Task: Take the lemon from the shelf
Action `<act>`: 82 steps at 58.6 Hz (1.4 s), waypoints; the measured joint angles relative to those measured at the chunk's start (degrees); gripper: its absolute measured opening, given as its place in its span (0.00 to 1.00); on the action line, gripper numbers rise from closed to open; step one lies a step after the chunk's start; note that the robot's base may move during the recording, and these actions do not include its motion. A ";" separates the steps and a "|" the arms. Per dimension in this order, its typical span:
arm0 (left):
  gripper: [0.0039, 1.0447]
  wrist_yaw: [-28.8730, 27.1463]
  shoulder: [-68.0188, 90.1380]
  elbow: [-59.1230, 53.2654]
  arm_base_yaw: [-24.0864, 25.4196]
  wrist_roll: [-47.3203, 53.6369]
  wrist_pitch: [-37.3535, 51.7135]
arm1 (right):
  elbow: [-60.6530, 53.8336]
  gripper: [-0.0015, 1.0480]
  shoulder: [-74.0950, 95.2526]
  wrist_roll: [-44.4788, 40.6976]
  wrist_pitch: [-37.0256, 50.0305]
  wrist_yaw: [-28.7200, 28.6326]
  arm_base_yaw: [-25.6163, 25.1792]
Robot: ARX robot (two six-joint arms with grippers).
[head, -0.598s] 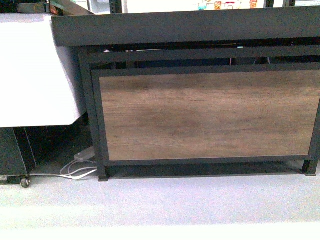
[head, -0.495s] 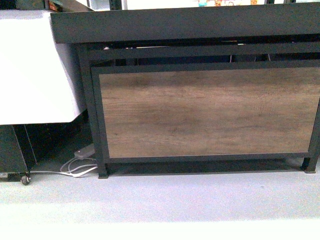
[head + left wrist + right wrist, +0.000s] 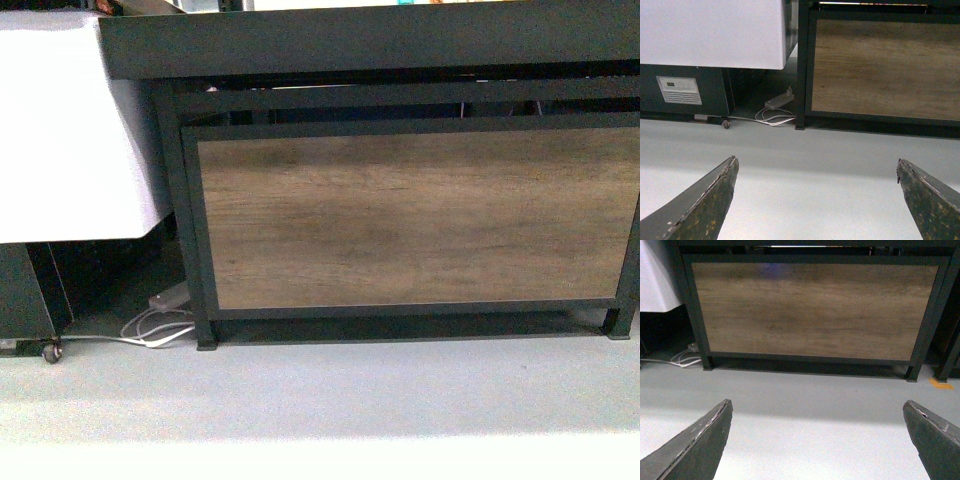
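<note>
The lemon is out of view in every frame. Only the low part of the shelf (image 3: pixel 400 215) shows: a black metal frame round a wood-grain panel, with the black edge of a flat tray along the top of the front view. The same panel appears in the left wrist view as the shelf (image 3: pixel 880 65) and in the right wrist view as the shelf (image 3: pixel 815 305). My left gripper (image 3: pixel 816 167) is open above bare grey floor, well short of the stand. My right gripper (image 3: pixel 817 407) is open too, nothing between its fingers.
A white-topped cabinet (image 3: pixel 70 130) on a castor wheel (image 3: pixel 50 350) stands left of the shelf. A power strip with white cables (image 3: pixel 160 325) lies on the floor between them. A yellow floor mark (image 3: pixel 941 384) sits by the stand's right leg.
The front view has tilted slightly downward: the shelf's tray edge and panel sit higher in the picture, and the bottles behind have slid out of view.
</note>
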 joint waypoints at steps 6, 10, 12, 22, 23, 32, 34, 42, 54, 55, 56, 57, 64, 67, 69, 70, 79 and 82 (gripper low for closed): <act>0.93 0.00 0.00 0.00 0.00 0.00 0.00 | 0.00 0.98 0.00 0.00 0.00 0.00 0.00; 0.93 0.00 0.00 0.00 0.00 0.00 0.00 | 0.00 0.98 0.00 0.00 0.00 0.00 0.00; 0.93 0.00 0.00 0.00 0.00 0.00 0.00 | 0.00 0.98 0.00 0.00 0.00 0.00 0.00; 0.93 0.00 0.00 0.00 0.00 0.00 0.00 | 0.00 0.98 0.00 0.00 0.00 0.00 0.00; 0.93 0.00 0.00 0.00 0.00 0.00 0.00 | 0.00 0.98 0.00 0.00 0.00 0.00 0.00; 0.93 0.00 0.00 0.00 0.00 0.00 0.00 | 0.00 0.98 0.00 0.00 0.00 0.00 0.00; 0.93 0.00 0.00 0.00 0.00 0.00 0.00 | 0.00 0.98 0.00 0.00 0.00 0.00 0.00; 0.93 -0.02 0.00 0.00 0.00 0.00 0.00 | 0.00 0.98 0.00 -0.02 0.00 0.00 0.00; 0.93 0.00 0.00 0.00 0.00 0.00 0.00 | 0.00 0.98 0.00 0.00 0.00 0.00 0.00; 0.93 0.00 0.00 0.00 0.00 0.00 0.00 | 0.00 0.98 0.00 0.00 0.00 0.00 0.00; 0.93 0.00 0.00 0.00 0.00 0.00 0.00 | 0.00 0.98 0.00 0.00 0.00 0.00 0.00; 0.93 0.00 0.00 0.00 0.00 0.00 0.00 | 0.00 0.98 0.00 0.00 0.00 0.00 0.00; 0.93 0.00 0.00 0.00 0.00 -0.02 0.00 | 0.00 0.98 0.00 0.00 0.00 0.00 0.00; 0.93 0.00 0.00 0.00 0.00 0.00 0.00 | 0.00 0.98 0.00 0.00 0.00 0.00 0.00; 0.93 0.00 0.00 0.00 0.00 0.00 0.00 | 0.00 0.98 0.00 0.00 0.00 0.00 0.00; 0.93 0.00 0.00 0.00 0.00 0.00 0.00 | 0.00 0.98 0.00 0.00 0.00 0.00 0.00; 0.93 -0.02 0.00 0.00 0.00 0.00 0.00 | 0.00 0.98 0.00 0.00 0.00 0.00 0.00; 0.93 0.00 0.00 0.00 0.00 -0.02 0.00 | 0.00 0.98 0.00 0.00 0.00 0.00 0.00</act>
